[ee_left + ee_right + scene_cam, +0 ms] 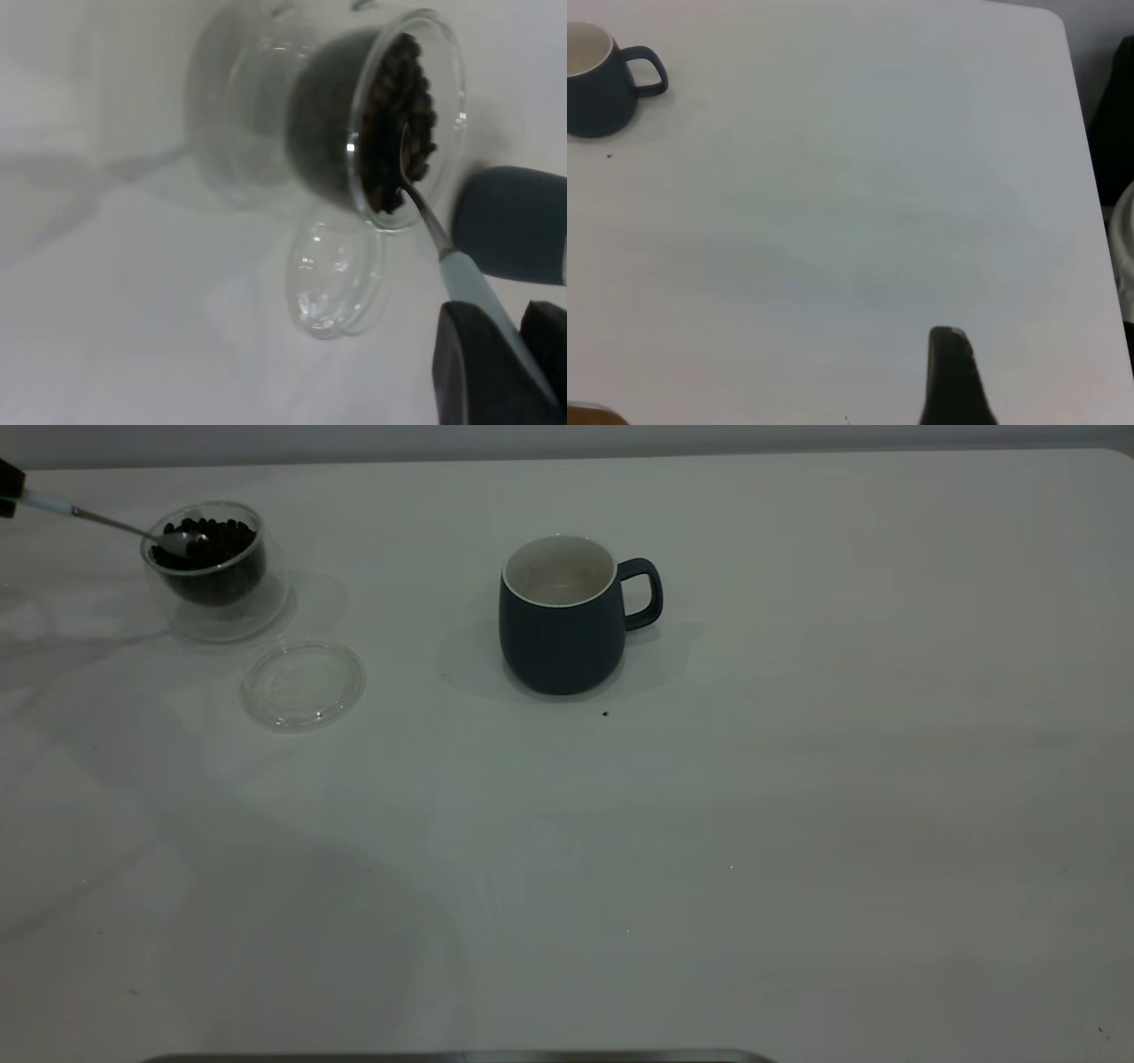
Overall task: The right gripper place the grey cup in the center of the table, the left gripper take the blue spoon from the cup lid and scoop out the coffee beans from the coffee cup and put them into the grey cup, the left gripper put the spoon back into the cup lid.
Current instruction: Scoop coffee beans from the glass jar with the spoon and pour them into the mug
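Note:
The grey cup (563, 615) stands upright near the table's (797, 824) middle, white inside showing, handle to the right; it shows too as the grey cup (514, 221) and the grey cup (598, 88). At the far left the coffee cup (213, 567) holds the coffee beans (217, 536). My left gripper (7, 487) (523, 354) is shut on the blue spoon's (53, 506) (469, 288) pale handle; the metal bowl rests in the coffee beans (394, 124) inside the coffee cup (266, 106). The cup lid (303, 684) (337, 279) lies bare beside the glass. My right gripper (951, 376) hangs over bare table, far from the cup.
A tiny dark speck (605, 713) lies just in front of the grey cup. The table's rounded far corner (1050, 18) and right edge show in the right wrist view. A dark strip (461, 1057) runs along the near edge.

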Controlling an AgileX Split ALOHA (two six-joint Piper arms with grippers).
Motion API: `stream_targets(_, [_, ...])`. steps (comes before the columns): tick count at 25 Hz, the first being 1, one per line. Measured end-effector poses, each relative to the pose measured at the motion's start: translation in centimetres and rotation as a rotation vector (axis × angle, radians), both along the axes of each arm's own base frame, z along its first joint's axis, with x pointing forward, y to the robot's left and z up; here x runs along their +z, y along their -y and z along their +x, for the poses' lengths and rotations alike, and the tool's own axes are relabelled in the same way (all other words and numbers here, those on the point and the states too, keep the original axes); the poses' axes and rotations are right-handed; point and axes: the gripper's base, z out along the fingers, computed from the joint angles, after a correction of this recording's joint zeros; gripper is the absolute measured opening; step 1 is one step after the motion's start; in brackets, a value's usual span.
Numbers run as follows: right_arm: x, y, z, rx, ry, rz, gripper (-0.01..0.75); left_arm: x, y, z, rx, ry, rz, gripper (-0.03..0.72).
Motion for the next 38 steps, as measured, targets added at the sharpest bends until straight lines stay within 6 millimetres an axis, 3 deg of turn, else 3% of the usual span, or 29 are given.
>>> stream_targets(10, [0.0, 0.0, 0.0, 0.000, 0.000, 0.000, 0.459, -3.7, 0.3, 0.0, 0.023, -0.043, -0.100, 0.132])
stream_targets(19, [0.0, 0.0, 0.0, 0.000, 0.000, 0.000, 0.459, -5.6, 0.6, 0.3, 0.059, -0.011, -0.185, 0.132])
stream_targets(38, [0.0, 0.0, 0.0, 0.000, 0.000, 0.000, 0.459, -5.6, -2.3, -0.6, 0.121, 0.045, -0.204, 0.132])
